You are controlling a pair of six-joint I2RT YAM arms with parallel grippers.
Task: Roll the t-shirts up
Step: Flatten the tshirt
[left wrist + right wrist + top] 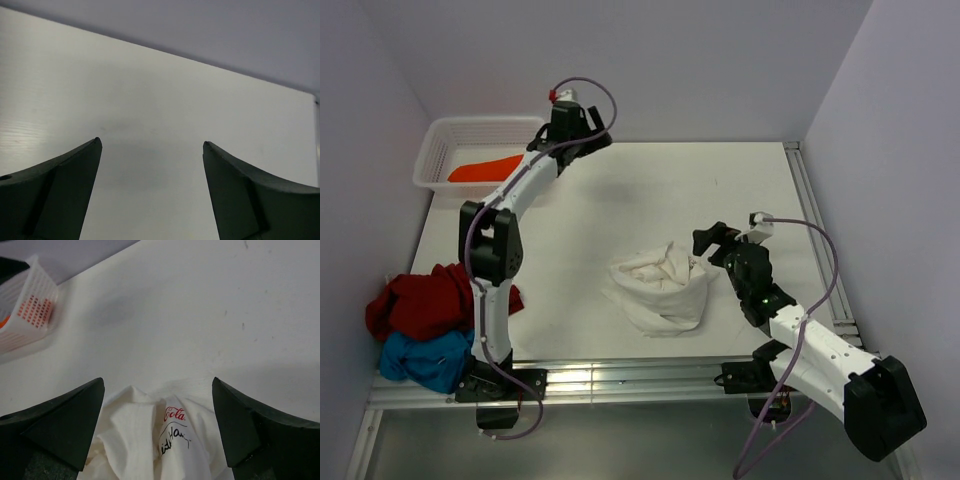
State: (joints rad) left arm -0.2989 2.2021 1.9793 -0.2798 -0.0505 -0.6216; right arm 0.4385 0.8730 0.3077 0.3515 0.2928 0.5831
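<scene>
white t-shirt [135,437], just beside right end effector [157,381]

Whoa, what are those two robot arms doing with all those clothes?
They're meant to roll t-shirts. The right end effector hangs open beside a crumpled white t-shirt in the middle of the table, not holding it. The left end effector is open too, near the basket with an orange t-shirt inside. A dark red t-shirt and a blue t-shirt lie heaped at the table's left edge.
</scene>
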